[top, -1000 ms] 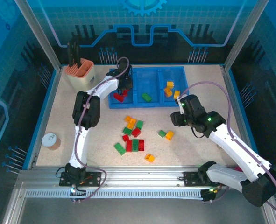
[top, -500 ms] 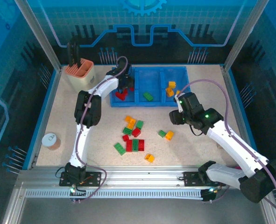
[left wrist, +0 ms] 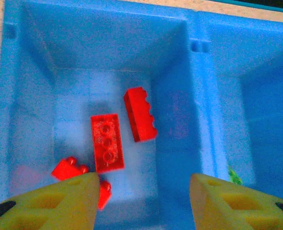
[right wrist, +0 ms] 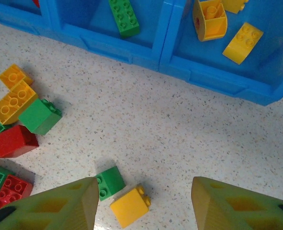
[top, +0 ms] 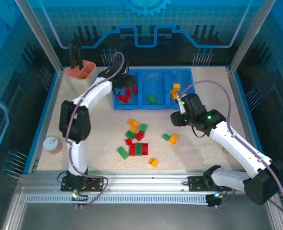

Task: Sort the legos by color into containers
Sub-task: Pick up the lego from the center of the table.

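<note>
A: Where the left gripper point(left wrist: 143, 191) hangs above the blue tray point(left wrist: 198, 86), we see its yellow fingers point(left wrist: 69, 196) spread apart with nothing between them. What lies under it?

B: We make out the red bricks point(left wrist: 106, 142) on the floor of the left compartment. One lies flat, one stands on its side just beside it, and more sit at the near wall, partly hidden by a finger.

A: And the right gripper point(right wrist: 145, 184)?

B: Its fingers point(right wrist: 60, 206) stand apart too, pinching nothing. We find it over the speckled table point(right wrist: 179, 124), on the near side of the tray. A small green brick point(right wrist: 109, 181) and a yellow brick point(right wrist: 130, 207) touch each other on the table beneath it.

A: What do we see in the other compartments?

B: The middle one holds a long green brick point(right wrist: 124, 17), and the right one holds the yellow-orange bricks point(right wrist: 243, 42).

A: And the rest of the legos?

B: From the top camera we see a loose cluster point(top: 136, 139) of red, green and orange-yellow pieces on the table, apart from the tray, and one orange piece point(top: 153, 162) nearer the arm bases
</note>
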You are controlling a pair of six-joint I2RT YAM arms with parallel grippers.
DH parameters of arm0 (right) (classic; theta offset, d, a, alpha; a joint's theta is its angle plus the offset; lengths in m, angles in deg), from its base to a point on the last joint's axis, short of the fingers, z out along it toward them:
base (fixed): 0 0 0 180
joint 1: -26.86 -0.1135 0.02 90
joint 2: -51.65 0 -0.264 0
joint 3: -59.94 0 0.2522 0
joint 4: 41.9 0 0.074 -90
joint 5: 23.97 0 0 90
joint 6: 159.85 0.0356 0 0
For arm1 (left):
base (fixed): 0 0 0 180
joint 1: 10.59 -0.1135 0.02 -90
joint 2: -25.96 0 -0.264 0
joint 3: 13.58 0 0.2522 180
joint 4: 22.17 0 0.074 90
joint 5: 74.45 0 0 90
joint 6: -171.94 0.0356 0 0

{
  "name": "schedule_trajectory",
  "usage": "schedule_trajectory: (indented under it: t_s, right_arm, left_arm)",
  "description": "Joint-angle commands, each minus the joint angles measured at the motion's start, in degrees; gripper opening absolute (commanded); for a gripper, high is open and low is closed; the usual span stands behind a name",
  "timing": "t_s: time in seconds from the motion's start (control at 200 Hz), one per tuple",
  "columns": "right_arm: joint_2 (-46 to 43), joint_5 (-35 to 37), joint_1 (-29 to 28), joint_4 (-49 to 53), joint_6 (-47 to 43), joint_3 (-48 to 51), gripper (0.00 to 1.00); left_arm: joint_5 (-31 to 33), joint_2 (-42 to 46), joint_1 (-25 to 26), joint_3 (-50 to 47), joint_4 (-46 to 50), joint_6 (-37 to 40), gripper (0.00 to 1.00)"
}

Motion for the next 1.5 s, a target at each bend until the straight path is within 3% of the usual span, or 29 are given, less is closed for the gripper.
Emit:
schedule_trajectory:
  t_s: [0.0,0.18,0.33,0.65,1.491]
  right_arm:
    - [0.0,-1.4,0.7,-1.6,-0.2,-0.1,0.55]
    - [-0.3,-0.8,0.7,-1.1,-1.5,-0.8,0.56]
    - [-0.9,0.0,0.7,-0.1,-2.0,-1.3,0.56]
    - [-1.4,0.0,0.7,1.0,-1.4,-1.0,0.57]
    - [1.3,-0.4,0.8,0.0,-1.0,0.5,0.59]
  left_arm:
    - [0.5,6.1,3.0,-7.0,3.4,4.8,0.54]
    - [-0.4,13.9,9.4,-18.3,4.9,11.6,0.57]
    - [-2.7,17.3,14.8,-25.6,4.0,11.9,0.58]
    - [-1.7,12.8,25.5,-28.8,4.1,11.6,0.59]
    - [2.9,6.2,26.9,-31.0,4.8,9.1,0.58]
